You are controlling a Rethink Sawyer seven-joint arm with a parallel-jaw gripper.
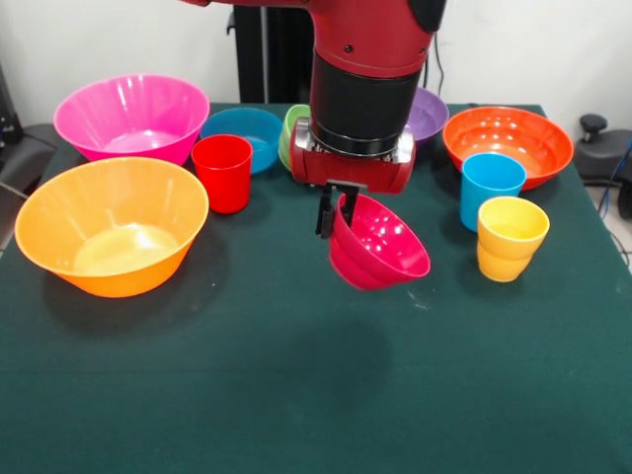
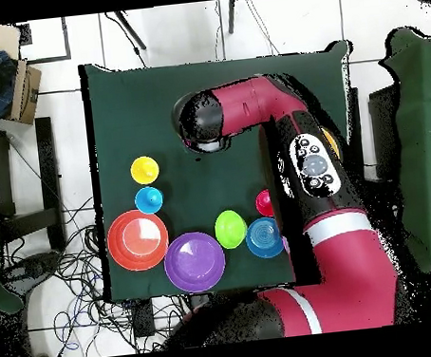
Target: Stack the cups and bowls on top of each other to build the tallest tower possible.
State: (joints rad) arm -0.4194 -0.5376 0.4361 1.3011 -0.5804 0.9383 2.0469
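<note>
My gripper (image 1: 336, 219) is shut on the rim of the small crimson-pink bowl (image 1: 383, 249) and holds it tilted above the middle of the table. In the overhead view the wrist (image 2: 200, 123) hides the gripper and this bowl. The red cup (image 1: 222, 172) (image 2: 264, 202) stands upright next to the large yellow-orange bowl (image 1: 111, 237). The sky-blue cup (image 1: 491, 188) (image 2: 148, 200) and the yellow cup (image 1: 511, 237) (image 2: 145, 170) stand together at the right. Behind are the large pink bowl (image 1: 131, 117), blue bowl (image 1: 249, 134) (image 2: 264, 239), green bowl (image 1: 290, 130) (image 2: 229, 229), purple bowl (image 1: 429, 114) (image 2: 195, 261) and orange bowl (image 1: 510, 144) (image 2: 137, 240).
The green table cloth (image 1: 296, 395) stretches from the held bowl to the front edge. The arm (image 2: 309, 171) covers the two large bowls in the overhead view. Cables and a chair (image 1: 20, 158) lie beyond the table's sides.
</note>
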